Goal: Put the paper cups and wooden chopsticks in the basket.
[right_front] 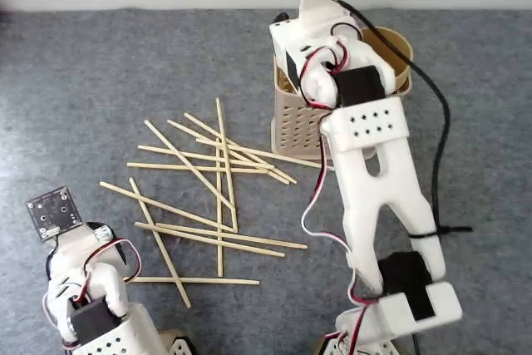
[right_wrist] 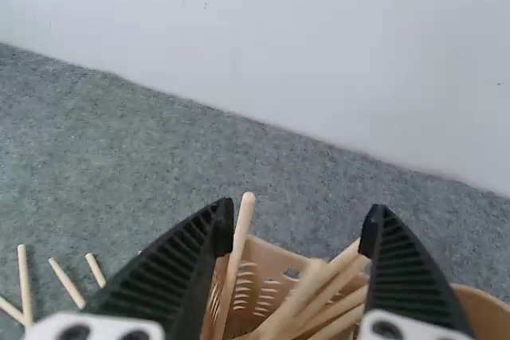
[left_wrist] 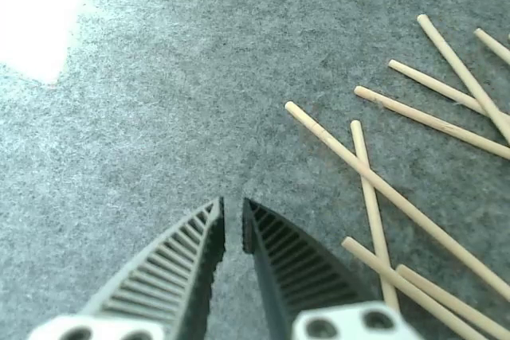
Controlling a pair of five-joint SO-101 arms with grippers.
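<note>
Right pincer (right_wrist: 300,212), jaws apart, above the basket (right_front: 298,126); several wooden chopsticks (right_wrist: 235,248) stand inside.
Left pincer (left_wrist: 233,205), jaws together on nothing, sits low over the desk (right_front: 83,81) near the loose chopsticks (right_front: 199,176), scattered and crossed. Paper cup (right_front: 397,49) rim shows at the basket's far side. Advice: lift straight clear of the upright sticks, then take a top-lying stick by a free end.

Robotics test bench, grey felt mat (right_front: 83,81) as tabletop, plain white wall (right_wrist: 319,53), white arms (right_front: 374,180) with exposed wiring (right_front: 318,193)
</note>
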